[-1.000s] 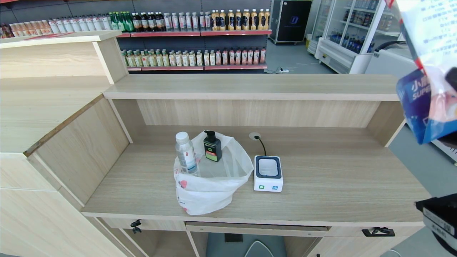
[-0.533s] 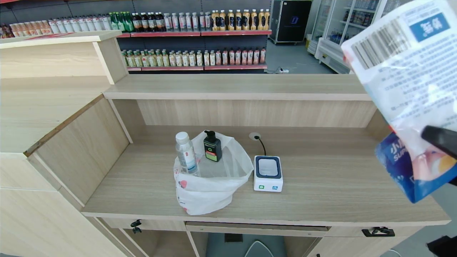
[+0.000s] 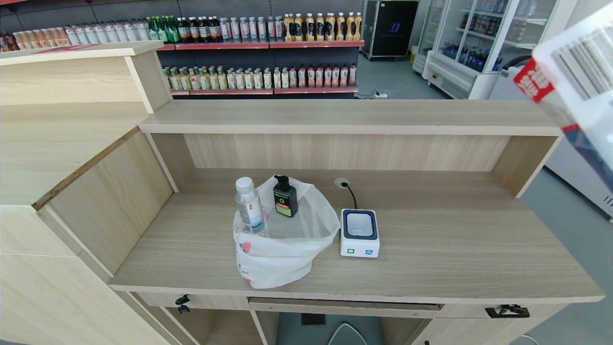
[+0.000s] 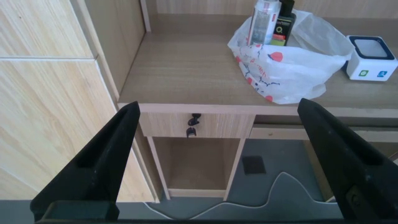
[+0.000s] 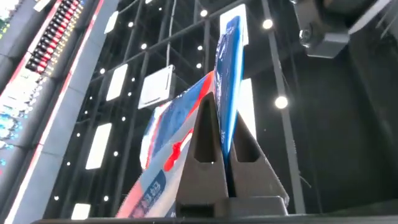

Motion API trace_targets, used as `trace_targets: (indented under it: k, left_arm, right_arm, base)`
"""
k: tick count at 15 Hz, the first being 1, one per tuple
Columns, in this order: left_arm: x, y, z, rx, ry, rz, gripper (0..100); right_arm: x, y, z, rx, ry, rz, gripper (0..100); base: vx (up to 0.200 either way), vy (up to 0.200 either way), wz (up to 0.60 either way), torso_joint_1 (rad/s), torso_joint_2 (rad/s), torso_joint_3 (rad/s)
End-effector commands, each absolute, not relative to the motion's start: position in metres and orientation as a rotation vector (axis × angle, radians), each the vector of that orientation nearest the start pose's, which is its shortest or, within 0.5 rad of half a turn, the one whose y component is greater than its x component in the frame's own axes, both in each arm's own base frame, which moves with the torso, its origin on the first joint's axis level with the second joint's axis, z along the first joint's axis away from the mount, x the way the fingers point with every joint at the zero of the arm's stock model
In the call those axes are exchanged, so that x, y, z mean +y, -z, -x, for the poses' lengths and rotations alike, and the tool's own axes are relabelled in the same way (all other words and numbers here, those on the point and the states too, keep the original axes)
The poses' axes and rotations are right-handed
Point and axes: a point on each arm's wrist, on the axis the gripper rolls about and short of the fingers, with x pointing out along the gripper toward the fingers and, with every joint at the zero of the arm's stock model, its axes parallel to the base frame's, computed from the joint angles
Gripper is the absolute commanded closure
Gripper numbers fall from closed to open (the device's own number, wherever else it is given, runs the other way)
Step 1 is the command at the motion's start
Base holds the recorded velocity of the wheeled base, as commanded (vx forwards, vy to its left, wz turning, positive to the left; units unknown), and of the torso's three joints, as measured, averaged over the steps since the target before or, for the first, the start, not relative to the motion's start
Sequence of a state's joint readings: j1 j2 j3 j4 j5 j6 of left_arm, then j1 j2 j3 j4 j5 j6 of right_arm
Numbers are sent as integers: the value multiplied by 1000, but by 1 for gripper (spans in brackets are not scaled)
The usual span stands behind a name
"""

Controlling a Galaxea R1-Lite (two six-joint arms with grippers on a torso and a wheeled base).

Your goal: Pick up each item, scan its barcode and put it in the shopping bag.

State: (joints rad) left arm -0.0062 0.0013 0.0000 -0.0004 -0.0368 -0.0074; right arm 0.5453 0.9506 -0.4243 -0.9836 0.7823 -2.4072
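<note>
A white, blue and red snack packet (image 3: 579, 91) with a barcode hangs at the far right of the head view, high above the counter. My right gripper (image 5: 222, 149) is shut on that packet (image 5: 227, 68), its two fingers pinching the packet's edge. The white shopping bag (image 3: 282, 239) lies open on the counter, with a clear water bottle (image 3: 249, 205) and a dark pump bottle (image 3: 285, 196) standing in it. The white barcode scanner (image 3: 359, 232) sits just right of the bag. My left gripper (image 4: 217, 162) is open, above counter height in front of the counter's left end, with the bag (image 4: 286, 62) beyond it.
The wooden counter (image 3: 455, 239) has a raised back shelf (image 3: 335, 117) and a side wall on the left (image 3: 105, 196). The scanner's cable runs to a hole at the back (image 3: 341, 182). Store shelves of bottles (image 3: 258, 28) and fridges (image 3: 469, 43) stand behind.
The packet in my right gripper swung into the head view's right side, then moved up and to the right, so that less of it shows now. Bag, bottles and scanner have not moved.
</note>
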Motion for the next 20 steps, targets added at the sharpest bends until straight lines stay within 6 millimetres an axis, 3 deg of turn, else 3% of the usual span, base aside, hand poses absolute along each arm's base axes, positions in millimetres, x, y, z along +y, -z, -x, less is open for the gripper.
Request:
trace_targets:
  k: [1,20]
  left_arm:
    - [-1,-76,23,0,43,8,0]
    - [-1,-76,23,2,43,8,0]
  right_arm:
    - [63,-266,-72,-1766,1,1963,100]
    - [60,-253,-55,-1823,-190,1951,100]
  base:
    - [0,0,0,0,0,0]
    - [0,0,0,0,0,0]
